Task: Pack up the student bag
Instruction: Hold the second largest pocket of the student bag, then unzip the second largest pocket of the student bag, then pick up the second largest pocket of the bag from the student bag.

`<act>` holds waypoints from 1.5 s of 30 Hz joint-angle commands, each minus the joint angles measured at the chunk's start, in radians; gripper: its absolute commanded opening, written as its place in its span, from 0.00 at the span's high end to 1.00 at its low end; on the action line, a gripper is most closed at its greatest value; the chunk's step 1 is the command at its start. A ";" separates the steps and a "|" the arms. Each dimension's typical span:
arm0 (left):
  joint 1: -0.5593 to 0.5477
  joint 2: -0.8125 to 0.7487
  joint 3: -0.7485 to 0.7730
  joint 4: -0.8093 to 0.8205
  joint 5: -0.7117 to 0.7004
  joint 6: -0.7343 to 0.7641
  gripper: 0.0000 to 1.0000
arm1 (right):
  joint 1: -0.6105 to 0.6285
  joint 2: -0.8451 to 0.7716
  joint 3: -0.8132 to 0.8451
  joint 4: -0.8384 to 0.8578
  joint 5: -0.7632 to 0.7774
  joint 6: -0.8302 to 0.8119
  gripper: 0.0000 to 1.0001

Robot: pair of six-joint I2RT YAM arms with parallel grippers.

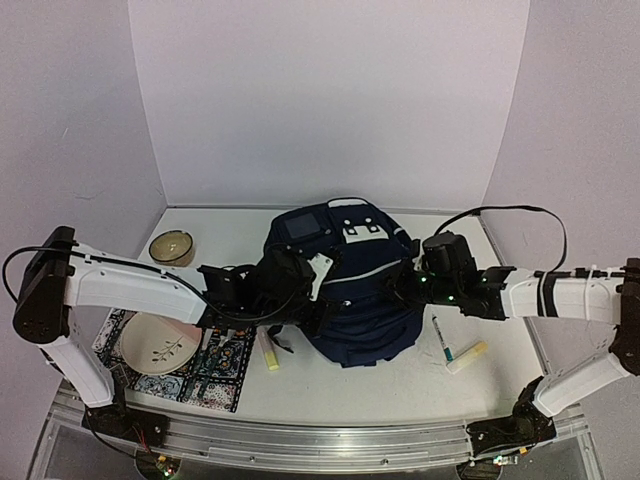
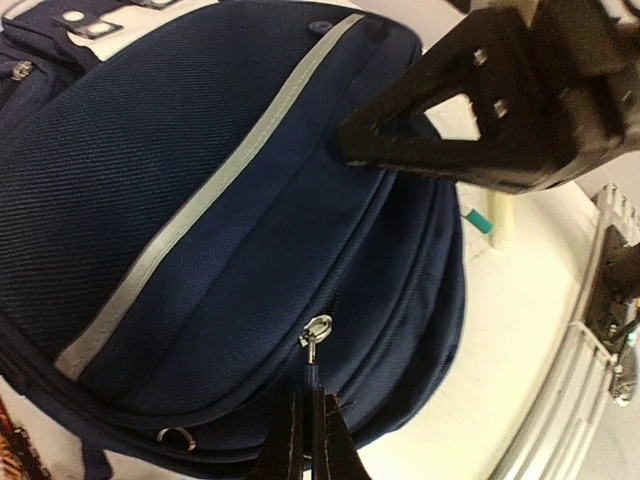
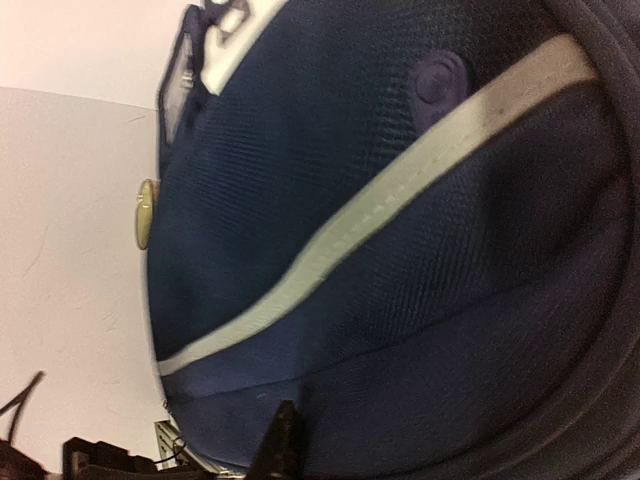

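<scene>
The student bag (image 1: pixel 350 310) lies mid-table (image 1: pixel 400 392), its top toward the far edge. The left gripper (image 2: pixel 307 432) is closed on the zipper pull (image 2: pixel 316 335). The zip track runs onward toward the right gripper (image 1: pixel 405 285), braced against the opposite flank; its jaw state cannot be determined.

The bag (image 1: pixel 355 320), a dark navy fabric backpack, lies flat at the middle of the table (image 1: pixel 500 385), front up. Its grey-blue panel (image 1: pixel 299 226) and white patches (image 1: pixel 362 229) sit at the far end. A thin white stripe (image 2: pixel 200 215) curves across it above a silver zip pull (image 2: pixel 316 330).
</scene>
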State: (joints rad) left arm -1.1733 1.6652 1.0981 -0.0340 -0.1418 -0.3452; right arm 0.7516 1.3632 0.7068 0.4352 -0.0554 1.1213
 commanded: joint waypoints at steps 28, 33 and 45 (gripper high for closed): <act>0.152 -0.135 -0.090 -0.016 -0.279 0.185 0.61 | -0.101 -0.020 0.208 -0.170 -0.142 -0.253 0.89; 0.148 -0.191 -0.085 0.028 -0.153 0.231 0.47 | -0.101 -0.009 0.234 -0.160 -0.163 -0.258 0.89; 0.041 -0.058 0.015 0.182 -0.166 0.468 0.32 | -0.100 0.011 0.307 -0.150 -0.219 -0.239 0.88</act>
State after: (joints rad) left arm -1.0963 1.5535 1.0413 0.0496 -0.2759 0.0100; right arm 0.6528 1.3767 0.9530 0.2424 -0.2310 0.9013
